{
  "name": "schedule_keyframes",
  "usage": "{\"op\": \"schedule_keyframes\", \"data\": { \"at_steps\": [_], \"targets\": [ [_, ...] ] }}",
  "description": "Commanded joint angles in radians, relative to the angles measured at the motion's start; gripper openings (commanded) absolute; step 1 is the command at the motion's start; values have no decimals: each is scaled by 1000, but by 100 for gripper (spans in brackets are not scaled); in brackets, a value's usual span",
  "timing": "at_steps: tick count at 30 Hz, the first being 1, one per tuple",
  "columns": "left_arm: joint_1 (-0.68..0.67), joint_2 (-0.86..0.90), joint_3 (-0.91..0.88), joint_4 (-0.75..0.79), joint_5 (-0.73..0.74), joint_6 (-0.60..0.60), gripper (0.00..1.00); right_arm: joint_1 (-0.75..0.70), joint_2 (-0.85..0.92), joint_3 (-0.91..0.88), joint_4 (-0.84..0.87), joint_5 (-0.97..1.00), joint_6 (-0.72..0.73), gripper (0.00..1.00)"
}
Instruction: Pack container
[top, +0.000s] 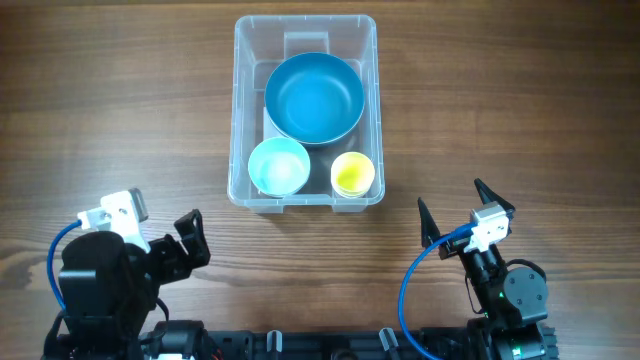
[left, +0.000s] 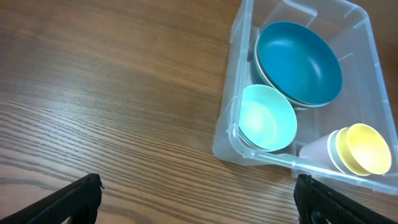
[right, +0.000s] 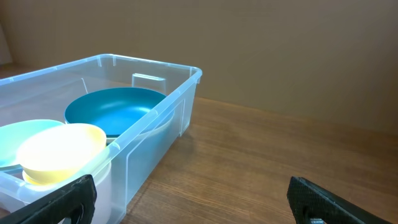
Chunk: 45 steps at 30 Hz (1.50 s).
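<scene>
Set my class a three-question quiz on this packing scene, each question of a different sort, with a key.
1. True or false: the yellow cup sits inside the container.
2. What fills the end of the container farthest from the robot? A) the dark blue bowl B) a red plate C) a fork
3. Fill in: the left gripper and the right gripper both have their fingers ____ and hold nothing.
Key: 1 true; 2 A; 3 open.
</scene>
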<state>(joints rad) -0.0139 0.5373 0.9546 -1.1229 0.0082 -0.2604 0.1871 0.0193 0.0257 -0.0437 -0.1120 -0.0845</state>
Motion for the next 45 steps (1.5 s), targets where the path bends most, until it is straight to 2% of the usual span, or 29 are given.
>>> {"op": "schedule_keyframes", "data": {
  "at_steps": [1,4,8,15,23,28,33,38,45],
  "targets": [
    [11,-11,-17,1,-36,-6,100,6,-16,0,6,-16,-11,100],
    [34,-68,-97,66,-35,-6,100,6,-16,0,6,-16,-11,100],
    [37,-230,-298,203,-20,-10,100,6,-16,0,6,-16,-11,100],
    [37,-475,-611,523,-33,-9,100,6,-16,0,6,-16,-11,100],
    [36,-534,-842,982,-47,2,100,6,-16,0,6,-16,-11,100],
    [30,-534,-944,1208,-43,97,100,6,-16,0,6,-16,-11,100],
    [30,-534,-949,1155,-34,116,100,6,-16,0,6,-16,-11,100],
    [30,-534,-949,1046,45,114,100,6,-16,0,6,-16,-11,100],
    [30,-534,-949,1050,51,115,100,6,-16,0,6,-16,-11,100]
  ]
}}
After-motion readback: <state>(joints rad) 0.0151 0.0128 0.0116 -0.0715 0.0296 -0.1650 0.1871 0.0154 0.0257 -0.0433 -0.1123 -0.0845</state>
